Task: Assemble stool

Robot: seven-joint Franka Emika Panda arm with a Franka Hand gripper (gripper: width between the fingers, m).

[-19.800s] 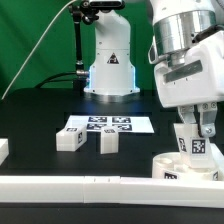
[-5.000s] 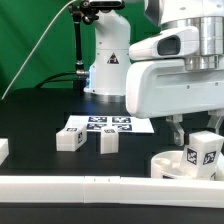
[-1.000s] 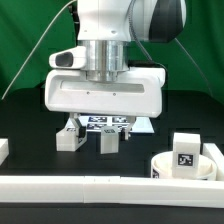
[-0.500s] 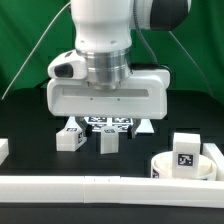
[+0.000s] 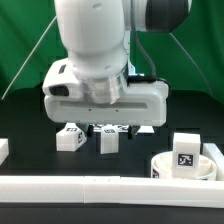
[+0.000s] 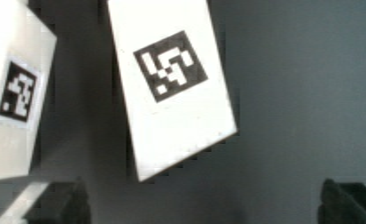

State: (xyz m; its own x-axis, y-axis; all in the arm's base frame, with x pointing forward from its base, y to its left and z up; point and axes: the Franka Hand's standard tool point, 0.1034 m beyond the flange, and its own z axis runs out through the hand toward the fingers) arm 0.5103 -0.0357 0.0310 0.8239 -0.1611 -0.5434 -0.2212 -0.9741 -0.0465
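hovering low over two legs (image 5: pixel 68 138) (image 5: pixel 108 142), arm (image 5: pixel 95 45) pointing down, jaws spread wide, empty

Glossy white rounded arm (image 5: pixel 95 40) with a black joint.

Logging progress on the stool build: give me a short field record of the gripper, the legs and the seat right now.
loose leg one: on table, exterior view's left
loose leg two: on table beside it, apart
third leg: standing on seat
seat: exterior view's right, behind rail
gripper: open, empty, above the loose legs
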